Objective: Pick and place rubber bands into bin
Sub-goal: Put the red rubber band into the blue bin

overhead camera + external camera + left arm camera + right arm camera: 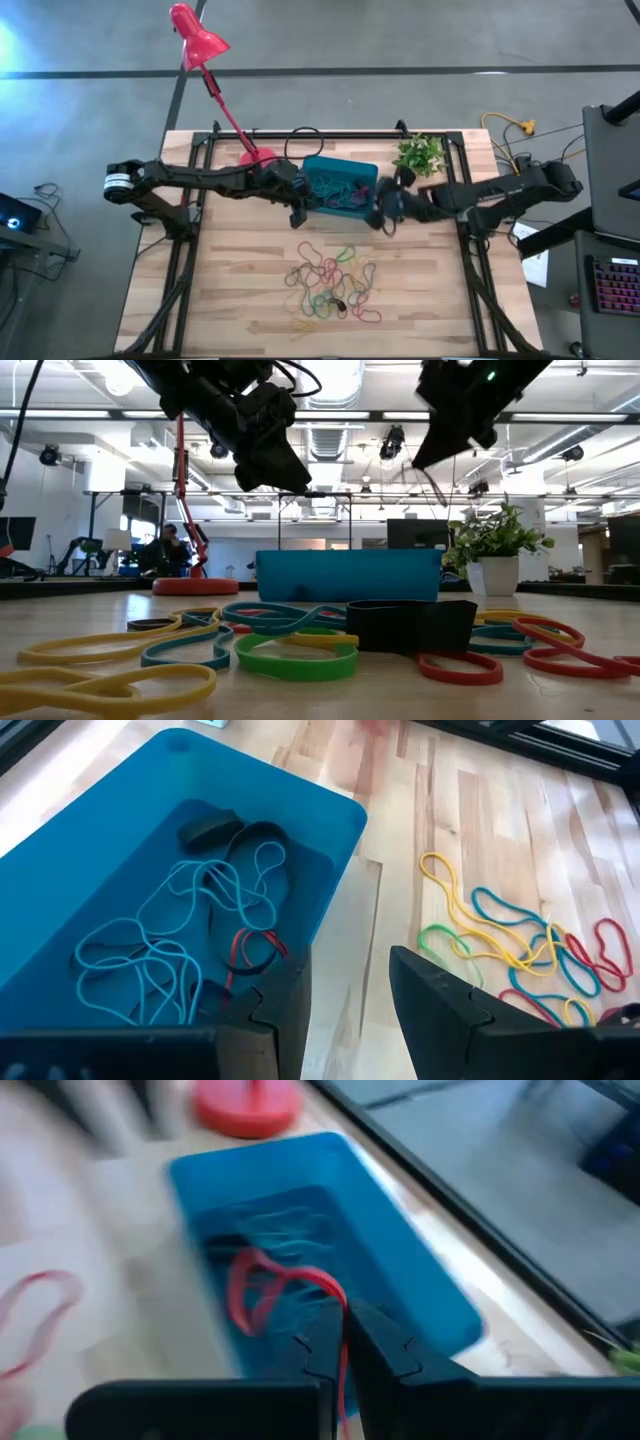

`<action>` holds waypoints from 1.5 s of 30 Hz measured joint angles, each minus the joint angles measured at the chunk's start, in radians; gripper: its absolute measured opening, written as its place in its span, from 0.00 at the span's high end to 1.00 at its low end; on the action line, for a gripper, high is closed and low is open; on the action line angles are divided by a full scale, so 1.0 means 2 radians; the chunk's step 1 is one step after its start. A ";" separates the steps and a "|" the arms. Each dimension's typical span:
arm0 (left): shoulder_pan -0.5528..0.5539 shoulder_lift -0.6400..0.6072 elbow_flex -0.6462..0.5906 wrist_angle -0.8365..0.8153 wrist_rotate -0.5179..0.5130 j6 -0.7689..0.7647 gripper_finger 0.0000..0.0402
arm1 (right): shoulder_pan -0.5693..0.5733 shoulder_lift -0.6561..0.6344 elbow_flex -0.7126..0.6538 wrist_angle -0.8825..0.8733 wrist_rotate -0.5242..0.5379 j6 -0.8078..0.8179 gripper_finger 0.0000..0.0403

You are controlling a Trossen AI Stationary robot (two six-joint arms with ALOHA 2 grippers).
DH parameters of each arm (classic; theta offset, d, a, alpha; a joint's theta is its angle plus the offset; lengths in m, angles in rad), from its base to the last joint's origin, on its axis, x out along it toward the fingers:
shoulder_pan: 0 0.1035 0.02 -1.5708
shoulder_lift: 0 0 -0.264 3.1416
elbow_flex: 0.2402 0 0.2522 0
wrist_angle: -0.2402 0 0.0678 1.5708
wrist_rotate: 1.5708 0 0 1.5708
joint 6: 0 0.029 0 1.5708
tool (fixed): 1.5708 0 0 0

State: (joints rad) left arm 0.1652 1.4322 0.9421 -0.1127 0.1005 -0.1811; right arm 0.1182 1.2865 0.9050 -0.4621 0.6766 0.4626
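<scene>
- Right gripper [343, 1342]: fingers pinched together on a red rubber band [262, 1285], which dangles over the interior of the teal-blue bin [420, 1295] (view is motion-blurred).
- Left gripper [345, 1010]: fingers apart, nothing between them, poised at the bin's near wall on the pile side.
- Bin contents: several bands already inside, among them teal loops [150, 955], a black one and a red one.
- Remaining stock: a loose pile of rubber bands [332, 283] lies on the wooden table [230, 300], well apart from the bin.
- Risk, as judged: the thin loop may cling to a finger on release, or drape over the bin's rim and slide out, since it hangs close to the wall.
- Risk, as judged: both grippers sit at opposite sides of one small bin; a crossing move could bring them into contact.
- Surroundings: red lamp base [256, 157] just beside the bin's far corner; potted plant [419, 153] near the right arm. Either could be clipped on a wide swing.
</scene>
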 joint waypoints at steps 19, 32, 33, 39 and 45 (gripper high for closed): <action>-0.002 0.000 0.000 0.003 0.000 -0.011 0.70 | -0.176 0.030 -0.033 0.122 -0.186 -0.035 0.98; -0.002 0.000 0.000 0.015 0.000 -0.012 0.70 | -0.178 0.127 -0.014 0.132 -0.237 -0.014 0.96; -0.002 0.000 0.000 0.015 0.000 -0.012 0.70 | -0.178 0.127 -0.011 0.134 -0.247 -0.022 0.95; -0.002 0.000 0.000 0.013 0.000 -0.012 0.70 | -0.179 0.112 -0.005 0.133 -0.257 -0.039 0.80; -0.002 0.000 -0.001 -0.016 0.053 0.002 0.70 | -0.176 0.087 -0.004 0.123 -0.343 -0.081 0.65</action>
State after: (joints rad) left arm 0.1610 1.4326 0.9410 -0.1449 0.2056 -0.1770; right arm -0.2342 1.4610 0.8964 -0.2153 -0.0100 0.3006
